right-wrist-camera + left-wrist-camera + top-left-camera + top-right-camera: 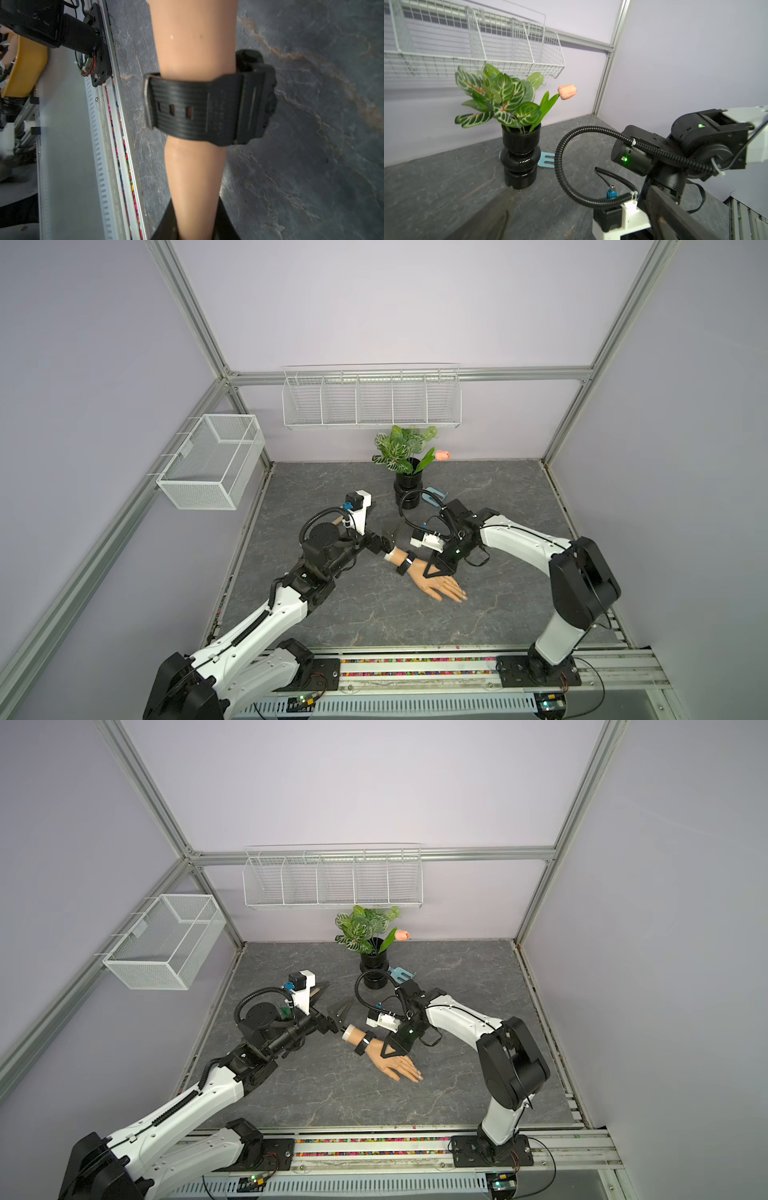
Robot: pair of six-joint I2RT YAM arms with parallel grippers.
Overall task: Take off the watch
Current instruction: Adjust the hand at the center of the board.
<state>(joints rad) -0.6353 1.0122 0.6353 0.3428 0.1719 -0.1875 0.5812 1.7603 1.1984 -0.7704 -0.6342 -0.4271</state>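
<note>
Black rubbery strap: the watch sits buckled around the mannequin wrist, probably light, flexible and grippy. The right gripper pinches the mannequin hand; the left gripper hangs spread nearby. The strap's free end by the buckle looks the best hold.

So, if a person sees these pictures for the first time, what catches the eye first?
First, the tan mannequin hand held up over the table, with the black watch strapped on its wrist. The right gripper is closed on the hand just past the watch, while the left gripper stands open near the forearm's cut end. At the back, a leafy plant in a black vase brings some bright colour.
</note>
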